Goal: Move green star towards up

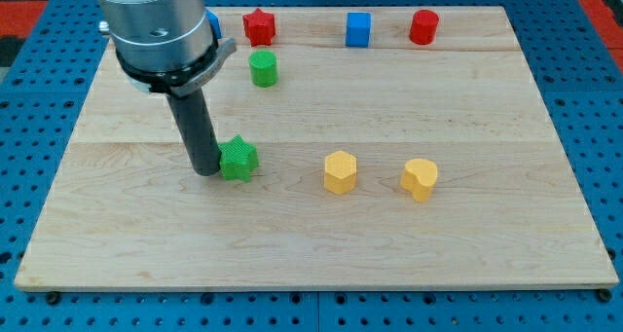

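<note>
- Pale wooden board (pixel 389 225) is seen lying on a blue pegboard surface (pixel 29 40), which shows around all its edges.
- No tray, bowl or other container is seen on the board; every block sits directly on the wood.
- The green star (pixel 238 160) is taken as the landmark: it lies left of the board's middle, flat on the wood.
- My tip (pixel 206 171) is set just to the view's left of the green star, touching it or very nearly so (the contact itself cannot be made out).
- No claw is carried by the arm: it ends in a plain dark rod, so nothing is gripped or held.
- A green cylinder (pixel 263 68) stands toward the view's top from the green star, well apart from it.
- A red star (pixel 258 25) is found beyond the green cylinder, near the board's top edge.
- A blue block (pixel 212 22) is partly hidden behind the arm's grey housing, up and slightly left of the green star (its shape cannot be told).
- A blue cube (pixel 358 29) and a red cylinder (pixel 423 27) are placed up and to the view's right of the green star, along the top edge.
- A yellow hexagonal block (pixel 340 171) lies to the view's right of the green star, at about the same level.
- A yellow heart-like block (pixel 420 178) lies farther right again, beyond the hexagonal one.
</note>
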